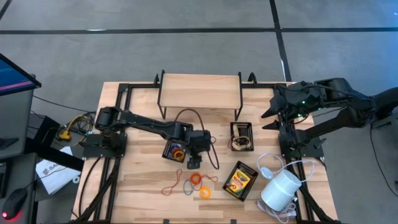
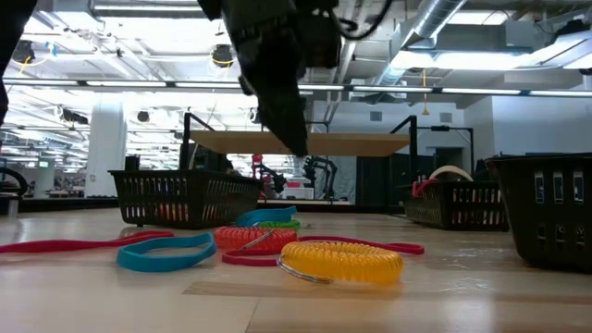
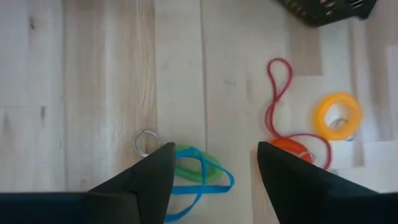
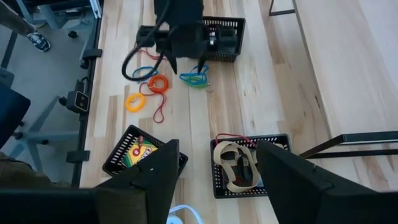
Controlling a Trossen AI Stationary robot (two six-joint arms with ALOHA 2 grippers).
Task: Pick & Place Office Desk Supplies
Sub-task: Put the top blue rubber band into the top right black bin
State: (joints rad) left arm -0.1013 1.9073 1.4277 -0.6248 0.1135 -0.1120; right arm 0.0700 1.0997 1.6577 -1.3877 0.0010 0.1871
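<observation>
Bright, even light falls from ceiling strip lamps (image 2: 277, 88), which show as white bars in the low view and wash out around their edges. On the wooden table (image 1: 143, 186) shadows are faint and soft. The low view keeps the yellow coil loop (image 2: 340, 260) fairly sharp, while the room behind goes hazy. In the left wrist view the pale boards glare almost white and the dark fingers (image 3: 140, 186) are blurred silhouettes.

Three mesh trays (image 1: 241, 135), roughly six elastic loops (image 1: 196, 179).
</observation>
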